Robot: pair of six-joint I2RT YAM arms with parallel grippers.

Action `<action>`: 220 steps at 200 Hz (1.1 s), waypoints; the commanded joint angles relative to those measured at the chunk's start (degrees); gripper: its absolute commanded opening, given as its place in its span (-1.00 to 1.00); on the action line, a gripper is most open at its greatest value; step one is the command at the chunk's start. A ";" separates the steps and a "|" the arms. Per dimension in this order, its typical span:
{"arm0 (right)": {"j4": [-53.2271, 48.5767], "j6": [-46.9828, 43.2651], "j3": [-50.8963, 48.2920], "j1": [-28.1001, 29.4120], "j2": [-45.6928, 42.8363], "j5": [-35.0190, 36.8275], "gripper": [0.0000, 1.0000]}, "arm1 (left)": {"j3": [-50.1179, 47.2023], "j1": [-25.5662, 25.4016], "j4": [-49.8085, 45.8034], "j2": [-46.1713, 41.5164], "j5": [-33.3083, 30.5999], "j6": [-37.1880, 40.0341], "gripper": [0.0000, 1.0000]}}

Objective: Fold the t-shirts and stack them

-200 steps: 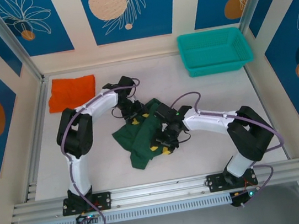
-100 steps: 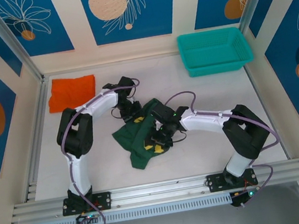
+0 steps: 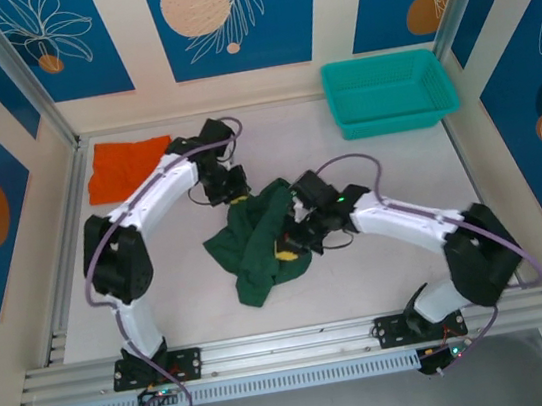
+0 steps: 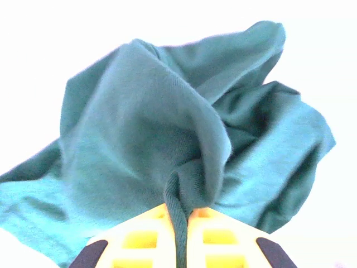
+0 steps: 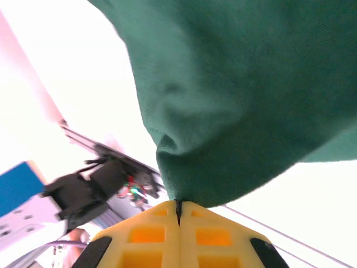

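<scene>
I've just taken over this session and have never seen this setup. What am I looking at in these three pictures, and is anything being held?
Two robot arms are bolted at the near edge of a table. The wide picture comes from a fixed camera above and behind them, so the left arm is on the left and the right arm on the right. Each close-up comes from a camera on one wrist, looking along that arm's yellow fingers.

On the table lie a crumpled dark green t-shirt in the middle, a folded orange t-shirt at the far left and a teal basket at the far right.

Both arms hold the green shirt. The left fingers are shut on one fold, and the right fingers on another.
</scene>
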 commanded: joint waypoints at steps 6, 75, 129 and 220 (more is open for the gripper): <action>-7.06 -2.41 1.80 -7.40 -12.06 1.90 -1.00 | 5.69 1.01 -3.52 -10.83 -10.10 5.98 -1.00; -14.78 -7.05 19.41 -32.65 -22.68 -1.47 -1.00 | 8.41 1.61 7.29 -30.79 -24.69 12.51 -1.00; -16.25 -10.76 36.97 -37.16 -18.58 0.23 -1.00 | 10.93 1.79 16.79 -39.98 -29.76 16.66 -1.00; -14.36 -19.34 61.45 -37.24 -15.13 9.76 -1.00 | 22.38 1.79 24.97 -42.97 -26.32 25.14 -1.00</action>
